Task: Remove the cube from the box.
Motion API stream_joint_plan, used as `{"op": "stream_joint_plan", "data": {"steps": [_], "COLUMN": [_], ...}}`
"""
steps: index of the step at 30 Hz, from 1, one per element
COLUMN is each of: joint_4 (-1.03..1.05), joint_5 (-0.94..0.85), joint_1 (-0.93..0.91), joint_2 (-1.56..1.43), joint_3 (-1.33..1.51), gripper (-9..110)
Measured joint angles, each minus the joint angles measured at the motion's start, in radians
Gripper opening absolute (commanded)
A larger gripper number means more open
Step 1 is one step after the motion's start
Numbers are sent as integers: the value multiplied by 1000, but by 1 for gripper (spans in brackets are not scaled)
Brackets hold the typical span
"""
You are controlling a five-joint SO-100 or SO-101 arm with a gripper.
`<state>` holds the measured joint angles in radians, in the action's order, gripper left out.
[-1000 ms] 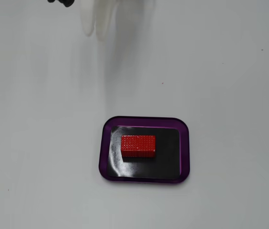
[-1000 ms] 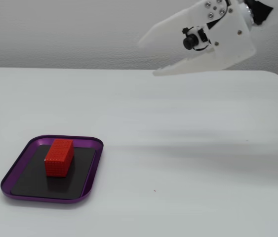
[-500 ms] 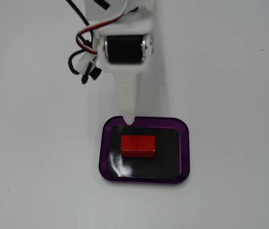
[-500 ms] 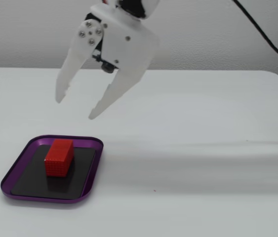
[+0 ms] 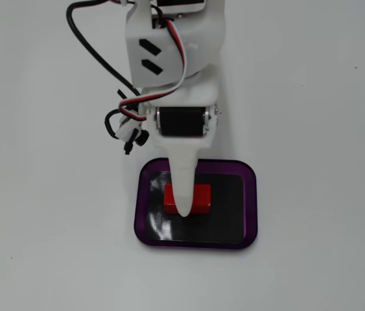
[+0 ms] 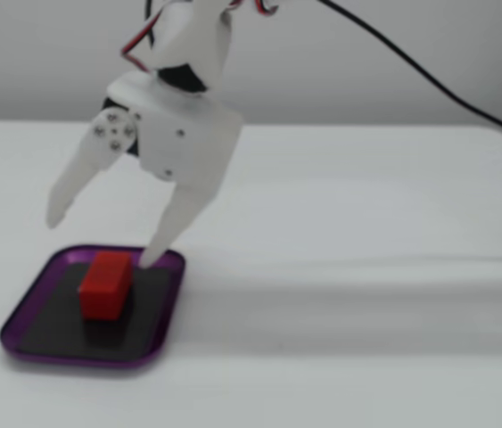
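1. Gripper (image 6: 101, 239) has its fingers spread wide apart and holds nothing. In the side fixed view one fingertip hangs high on the left, the other reaches down near the tray's far rim.
2. Cube (image 6: 105, 284) lies below the gripper, between the two fingertips but lower than both; no contact visible. It rests flat on the black floor of the box (image 6: 28, 308).
3. From the top-down fixed view, the gripper (image 5: 183, 206) overlaps the cube (image 5: 201, 197), its finger crossing the block's middle; red shows on either side of the finger. Box (image 5: 251, 201) rim is clear except where the gripper crosses it.
4. Progress: approach stage only. Nothing grasped, cube not lifted, nothing out of the box.
5. Left to do, as judged: lower onto the cube, close on it, lift, carry it past the rim and set it on the table (image 5: 312, 129).
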<state>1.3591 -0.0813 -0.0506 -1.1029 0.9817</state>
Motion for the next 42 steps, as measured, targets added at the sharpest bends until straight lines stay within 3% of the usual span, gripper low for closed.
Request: {"op": "stream_joint_plan", "data": {"steps": [24,34,42], "joint_4": [-189,-206,-204], "joint_5": [-6,0,0], "joint_1": [-8,-8,0], "joint_2": [35,133,133], "joint_3": [175,152,153], "gripper": [26,4,-1]}}
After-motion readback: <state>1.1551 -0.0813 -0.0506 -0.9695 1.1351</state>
